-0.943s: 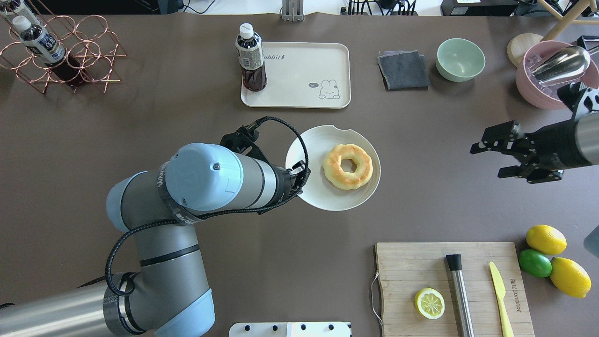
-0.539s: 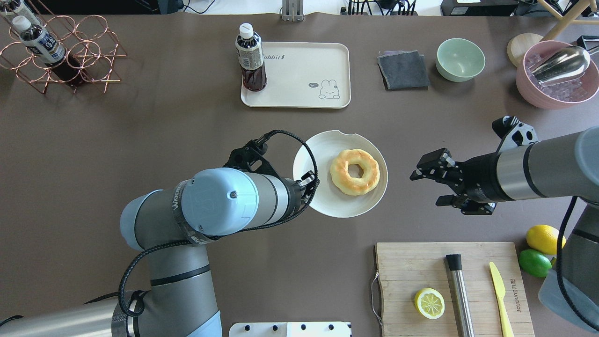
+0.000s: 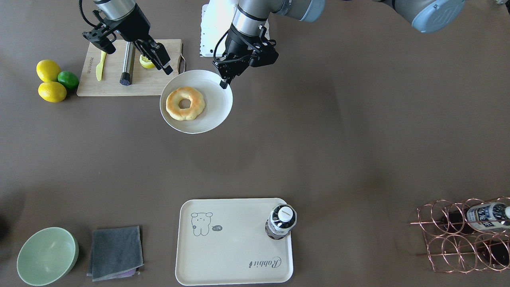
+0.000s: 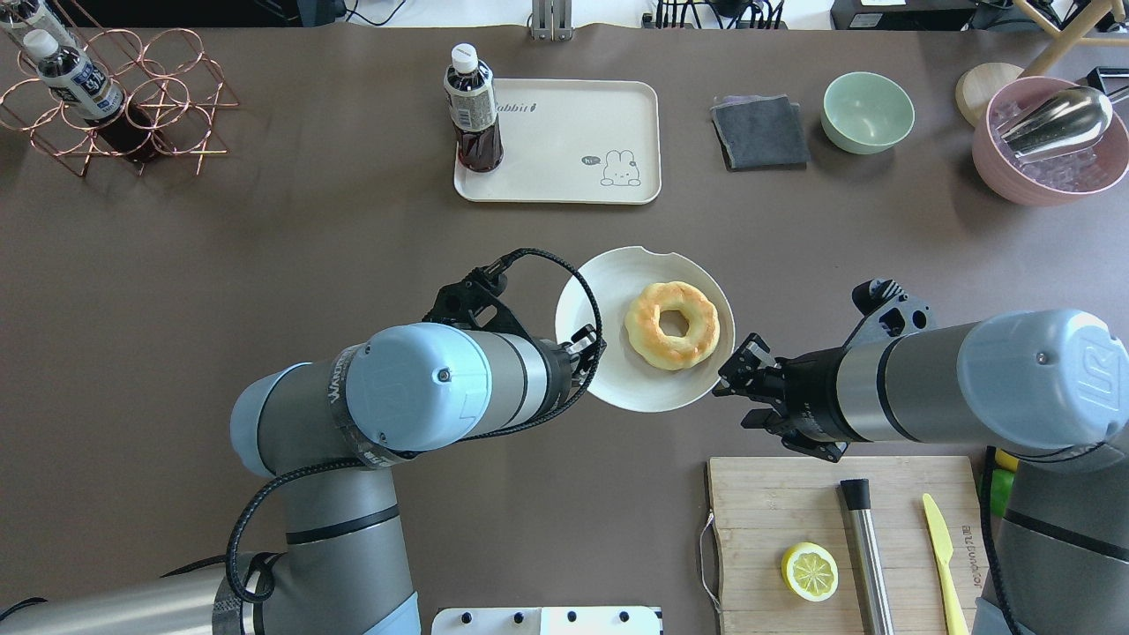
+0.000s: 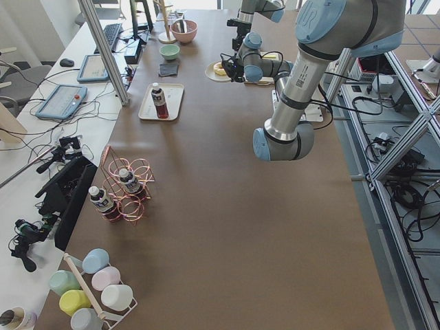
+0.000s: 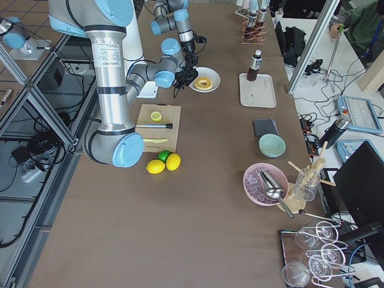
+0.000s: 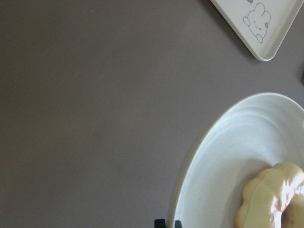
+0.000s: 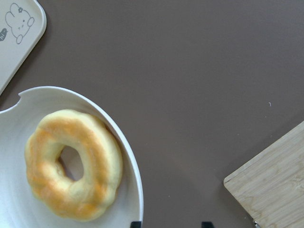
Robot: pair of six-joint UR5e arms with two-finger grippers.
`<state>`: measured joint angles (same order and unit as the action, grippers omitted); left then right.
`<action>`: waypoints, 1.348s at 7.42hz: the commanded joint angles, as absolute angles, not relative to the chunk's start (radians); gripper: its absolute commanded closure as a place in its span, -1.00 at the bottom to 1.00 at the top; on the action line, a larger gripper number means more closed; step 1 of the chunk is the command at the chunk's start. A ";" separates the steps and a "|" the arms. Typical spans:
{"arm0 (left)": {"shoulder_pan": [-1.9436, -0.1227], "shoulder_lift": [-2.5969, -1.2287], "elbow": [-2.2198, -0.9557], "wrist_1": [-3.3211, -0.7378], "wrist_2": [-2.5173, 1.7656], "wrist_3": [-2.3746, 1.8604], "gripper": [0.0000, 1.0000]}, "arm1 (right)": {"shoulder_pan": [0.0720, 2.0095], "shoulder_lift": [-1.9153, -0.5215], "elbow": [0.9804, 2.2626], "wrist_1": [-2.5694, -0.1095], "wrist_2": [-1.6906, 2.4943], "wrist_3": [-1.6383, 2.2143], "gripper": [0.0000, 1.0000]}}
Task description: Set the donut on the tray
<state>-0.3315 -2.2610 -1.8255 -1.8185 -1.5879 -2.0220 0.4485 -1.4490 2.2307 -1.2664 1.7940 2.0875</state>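
Your left gripper (image 3: 224, 81) pinches the plate (image 4: 609, 375) by its rim. The donut (image 4: 670, 324) lies on that plate, well apart from the tray (image 4: 564, 132). Your right gripper (image 4: 735, 382) hangs spread just beside the plate. You look mid-reach: next, straddle the plate's free rim and close gently.

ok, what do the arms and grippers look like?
Left arm and right arm: silver-grey tubes, pale-blue joint caps, UR logo on the right's cap. Left gripper and right gripper: black, slim black fingers. Black cable loops around the left wrist.
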 commanded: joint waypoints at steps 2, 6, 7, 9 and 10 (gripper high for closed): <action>-0.331 -2.258 -1.827 -1.819 -1.586 -2.022 1.00 | 0.411 -1.390 2.212 -1.273 1.730 2.117 0.23; -0.331 -2.253 -1.829 -1.819 -1.580 -2.019 1.00 | 0.411 -1.381 2.194 -1.272 1.729 2.118 0.22; -0.331 -2.253 -1.829 -1.819 -1.580 -2.014 1.00 | 0.411 -1.381 2.189 -1.272 1.729 2.118 0.22; -0.331 -2.252 -1.829 -1.819 -1.580 -2.014 1.00 | 0.411 -1.381 2.175 -1.273 1.714 2.120 0.21; -0.331 -2.252 -1.829 -1.819 -1.580 -2.013 1.00 | 0.411 -1.381 2.171 -1.273 1.712 2.125 0.21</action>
